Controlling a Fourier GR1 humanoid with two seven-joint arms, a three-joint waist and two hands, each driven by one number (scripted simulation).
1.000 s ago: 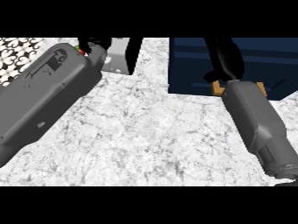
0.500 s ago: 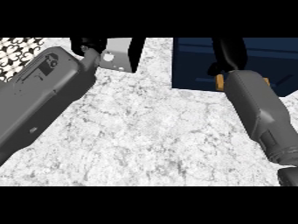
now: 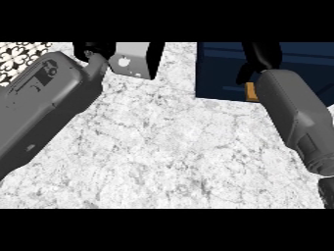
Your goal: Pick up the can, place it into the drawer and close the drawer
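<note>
**Both forearms advanced toward far edge of tabletop; can not visible**

Shifted since the earlier frames: left forearm [image 3: 35, 117] now slightly further to the left, its wrist reaching the top edge; right forearm [image 3: 299, 122] moved rightward and up, overlapping the drawer front. Red object seen beside the left wrist one second ago no longer in sight.

Left robot hand [image 3: 93, 49]: only a small black part showing at the top edge, above the grey wrist, just beside a pale grey box-like object [image 3: 130, 63] with a dark side face. Finger posture cut off by the frame edge; cannot tell whether open or curled, or whether anything is held.

Right robot hand [image 3: 260, 56]: black, extended over the dark blue drawer [image 3: 220, 73] at upper right, largely cropped at the top. Cannot tell how far open, nor whether anything lies within it. Small orange patch [image 3: 250, 91] at the wrist, against the drawer's lower edge.

Can: location not determinable from the head view.

Tabletop [image 3: 169, 152]: white-grey marbled surface, filling the centre between the two forearms. Patterned black-and-white area [image 3: 10, 56] at upper left, beyond the tabletop's edge.
</note>
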